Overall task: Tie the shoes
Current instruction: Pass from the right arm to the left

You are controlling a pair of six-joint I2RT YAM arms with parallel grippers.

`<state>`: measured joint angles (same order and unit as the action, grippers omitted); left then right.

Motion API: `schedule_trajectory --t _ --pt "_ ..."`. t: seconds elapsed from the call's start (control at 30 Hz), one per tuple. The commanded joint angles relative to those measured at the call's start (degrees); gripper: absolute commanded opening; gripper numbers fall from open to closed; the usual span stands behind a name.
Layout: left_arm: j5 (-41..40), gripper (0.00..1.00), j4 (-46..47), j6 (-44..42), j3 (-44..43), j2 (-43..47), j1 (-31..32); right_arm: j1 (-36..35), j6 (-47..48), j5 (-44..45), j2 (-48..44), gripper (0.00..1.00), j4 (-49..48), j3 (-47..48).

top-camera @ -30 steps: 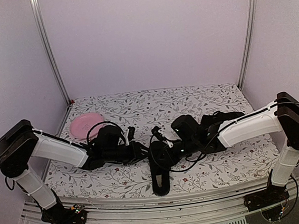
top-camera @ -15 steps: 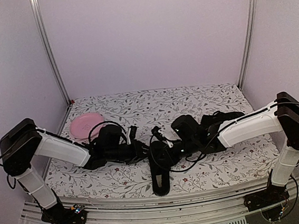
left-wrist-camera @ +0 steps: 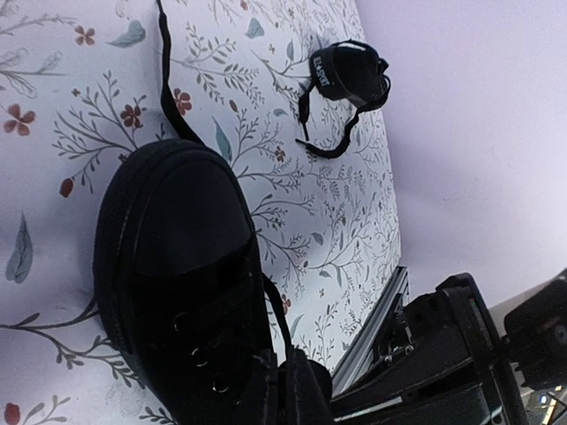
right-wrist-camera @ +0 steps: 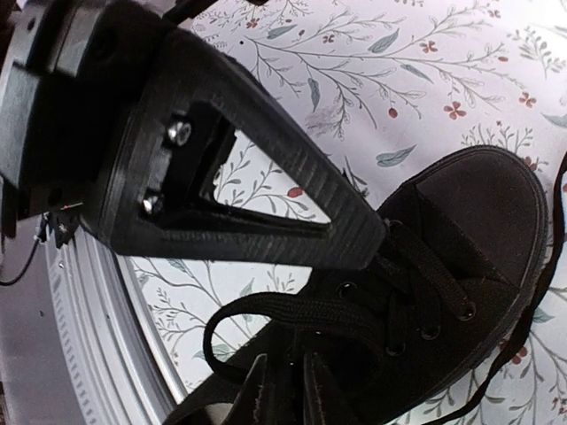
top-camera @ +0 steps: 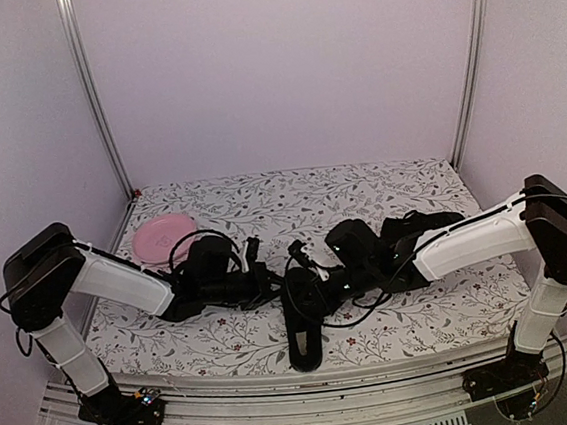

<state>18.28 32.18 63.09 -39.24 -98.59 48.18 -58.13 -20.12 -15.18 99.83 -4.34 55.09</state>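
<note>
Black low shoe (top-camera: 305,333) lies on the flowered tabletop (top-camera: 362,190) near its front edge, between both arms, with the left pincer (left-wrist-camera: 285,390) clenched on a lace (left-wrist-camera: 273,305) by the eyelets and the right pincer (right-wrist-camera: 282,390) slightly open among the laces.

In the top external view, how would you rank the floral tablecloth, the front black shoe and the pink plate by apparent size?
1. Floral tablecloth: by far the largest.
2 and 3. Front black shoe and pink plate: about alike. The shoe is partly hidden and nearer the camera, so I won't rank them.
</note>
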Motion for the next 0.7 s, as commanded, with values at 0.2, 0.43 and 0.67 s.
schedule_trajectory --t 0.2,0.43,0.67 --pt "-4.2 0.00 -1.5 -2.0 3.9 6.2 -3.7 1.2 1.2 12.4 -9.4 0.68 7.2 -2.9" --pt "-5.8 0.00 -3.7 -3.0 7.5 10.5 -5.8 6.5 -6.8 17.8 -6.6 0.67 12.1 0.3" --pt "-6.8 0.00 -8.5 -5.2 11.1 16.2 -9.6 9.3 -11.6 25.7 7.3 0.57 21.5 15.7"
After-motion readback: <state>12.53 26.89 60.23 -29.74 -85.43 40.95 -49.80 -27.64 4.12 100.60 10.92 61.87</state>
